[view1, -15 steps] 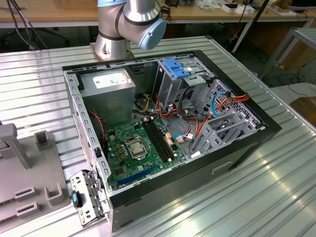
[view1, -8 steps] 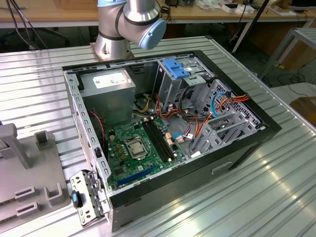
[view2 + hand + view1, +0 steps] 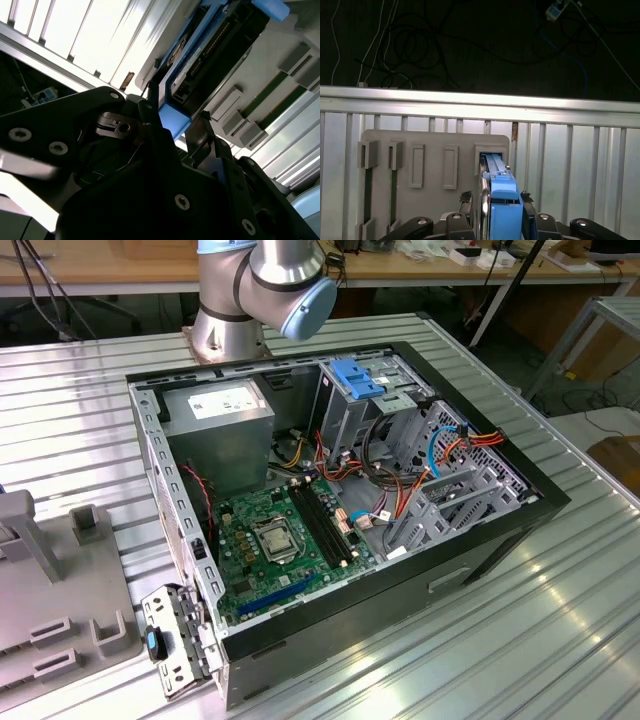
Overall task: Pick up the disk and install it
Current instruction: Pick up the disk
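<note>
One disk (image 3: 502,200) is standing on edge in a slot of the grey holder plate (image 3: 430,142), showing you its blue rail in the first wrist view. The gripper (image 3: 496,196) is straddling it on both sides. You are seeing the same pairing in the second wrist view, where the gripper (image 3: 175,111) is sitting around the disk's (image 3: 174,121) blue end tab. Neither picture is letting you tell whether the gripper is clamping the disk or only bracketing it closely. The plate is lying flat on the ribbed metal table (image 3: 570,165).

In the exterior view, the open computer case (image 3: 540,502) is occupying the middle of the table. The arm's base (image 3: 225,325) is rising at 11 o'clock from it, and the holder plate (image 3: 60,590) is lying at 8 o'clock, apart from the case. Inside the case:
- The grey power-supply box (image 3: 220,425) is sitting at 10 o'clock.
- The green motherboard (image 3: 275,550) is lying at 7 o'clock.
- A drive bay with a blue latch (image 3: 357,377) is standing at 12 o'clock.
- Red and orange wires (image 3: 470,445) are trailing at 3 o'clock.
</note>
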`<state>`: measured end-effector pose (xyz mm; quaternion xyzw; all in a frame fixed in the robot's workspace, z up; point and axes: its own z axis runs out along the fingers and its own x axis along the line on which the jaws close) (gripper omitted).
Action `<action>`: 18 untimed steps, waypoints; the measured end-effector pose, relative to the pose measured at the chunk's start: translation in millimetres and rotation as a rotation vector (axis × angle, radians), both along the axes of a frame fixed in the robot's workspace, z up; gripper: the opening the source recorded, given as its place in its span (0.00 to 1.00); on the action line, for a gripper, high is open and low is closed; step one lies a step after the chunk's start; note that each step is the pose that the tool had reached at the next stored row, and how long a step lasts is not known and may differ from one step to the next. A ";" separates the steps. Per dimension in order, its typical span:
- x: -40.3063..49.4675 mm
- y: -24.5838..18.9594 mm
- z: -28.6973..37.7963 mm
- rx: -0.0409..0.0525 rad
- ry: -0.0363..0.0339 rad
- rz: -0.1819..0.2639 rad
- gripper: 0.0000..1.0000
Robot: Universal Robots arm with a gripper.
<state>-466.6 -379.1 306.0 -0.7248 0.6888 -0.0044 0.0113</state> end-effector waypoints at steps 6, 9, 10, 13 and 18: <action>0.0 0.0 1.2 0.0004 0.0001 -0.001 0.48; 0.1 0.0 1.3 0.0022 0.0007 -0.002 0.48; 0.2 0.0 1.3 0.0022 0.0008 -0.002 0.48; 0.5 0.0 1.3 0.0023 0.0008 -0.003 0.48; 0.5 0.0 1.3 0.0022 0.0008 -0.004 0.48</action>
